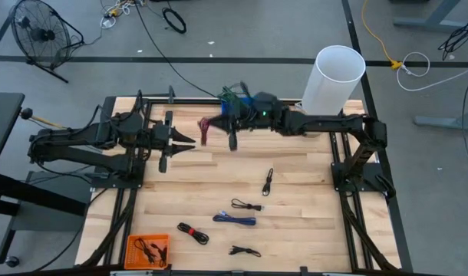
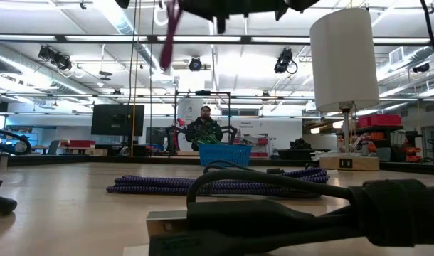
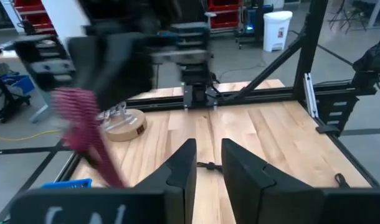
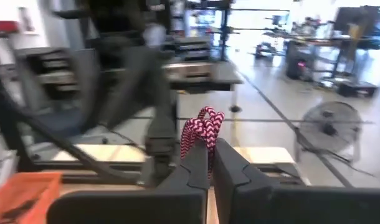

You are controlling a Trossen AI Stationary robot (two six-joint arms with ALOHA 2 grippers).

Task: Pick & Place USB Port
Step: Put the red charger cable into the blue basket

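The right gripper point(image 1: 219, 125) hangs above the far half of the wooden table point(image 1: 311, 222), its fingers pressed together on a red and white braided cable point(image 4: 202, 132); in the right wrist view the bundled cable stands just above the two dark fingertips, pinched between them; from above, the cable point(image 1: 205, 130) dangles off the gripper's end, clear of the table, and in the low view it shows as a thin reddish strand point(image 2: 171, 32) hanging high over the surface; the left gripper point(image 1: 189, 141) sits just beside it, pointing toward the right arm, its fingers point(image 3: 180, 171) a little apart with nothing between them; the red cable point(image 3: 84, 121) passes to one side of those fingers, not touching them; on the near half of the table lie several other cables, well apart from both arms: a small black one point(image 1: 268, 182) near the middle, another black one point(image 1: 248, 205) nearer the front, a blue one point(image 1: 235, 220) just beside it, a black one with a red band point(image 1: 192, 233), and one more black one point(image 1: 244, 251) near the front edge; an orange tray point(image 1: 147, 250) with dark cables in it sits at the front left corner; a white cylinder point(image 1: 333, 79) stands at the far right corner, and a blue basket point(image 2: 225, 154) rests at the table's far edge; a person point(image 2: 205, 129) sits in the room beyond.
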